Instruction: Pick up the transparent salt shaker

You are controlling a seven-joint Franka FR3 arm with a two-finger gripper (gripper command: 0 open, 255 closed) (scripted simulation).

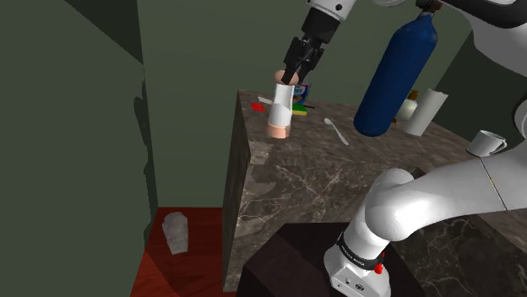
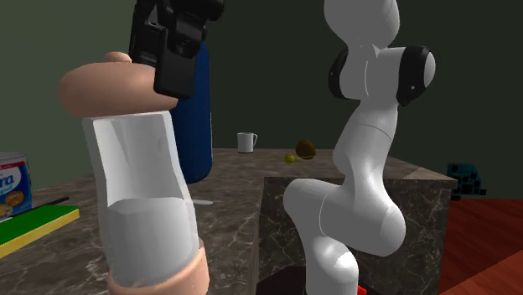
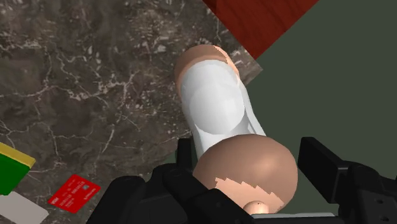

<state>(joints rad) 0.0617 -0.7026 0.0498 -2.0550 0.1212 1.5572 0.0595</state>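
The salt shaker (image 1: 281, 108) has a see-through white body and tan caps at both ends. My gripper (image 1: 293, 78) is shut on its upper end and holds it tilted at the near corner of the dark marble counter (image 1: 338, 181). Up close in the second exterior view, the shaker (image 2: 142, 201) hangs slanted under the black gripper (image 2: 170, 77). In the wrist view its tan top cap sits clasped between my fingers (image 3: 324, 162), with the shaker (image 3: 216, 108) reaching down toward the counter edge. Whether its base touches the counter is unclear.
A tall blue bottle (image 1: 395, 76), a white roll (image 1: 426, 111), a spoon (image 1: 336, 131) and a white mug (image 1: 484, 143) stand on the counter. A red card (image 3: 74, 192) and a green-yellow block (image 3: 9, 168) lie near the shaker. Red floor (image 1: 198, 253) lies past the counter edge.
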